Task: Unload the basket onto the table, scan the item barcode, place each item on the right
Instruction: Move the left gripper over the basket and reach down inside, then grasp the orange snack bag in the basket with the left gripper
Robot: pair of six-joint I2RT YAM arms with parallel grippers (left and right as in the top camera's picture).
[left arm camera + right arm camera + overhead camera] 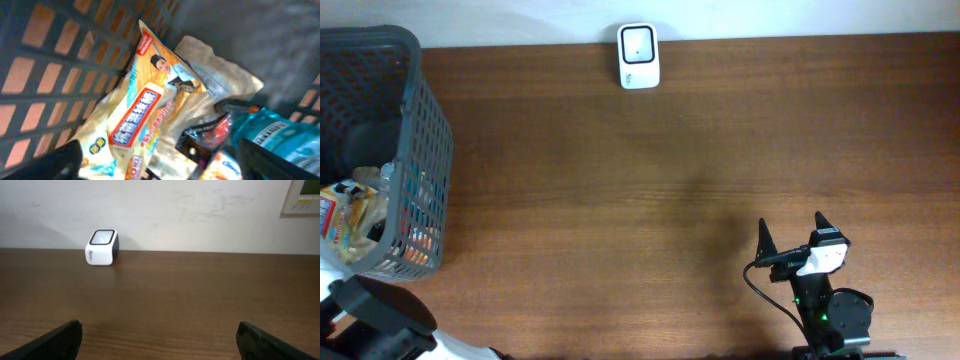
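Left end effector (pixel 160 160) hung released above the snack packet (pixel 140 115) in the basket (pixel 420 110), 9 o'clock on the desk (pixel 620 180). Right end effector (pixel 792 228) released, empty, 5 o'clock. Barcode scanner (pixel 639 56) at 12 o'clock unused. Grasp and scan were both left to do.

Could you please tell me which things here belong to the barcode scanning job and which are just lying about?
For the job: white scanner at the far edge of the table; grey basket; yellow snack packet in it, probably the item, under the open left hand.
Lying about: blue bottle and pale wrapper in the basket; wall panel.
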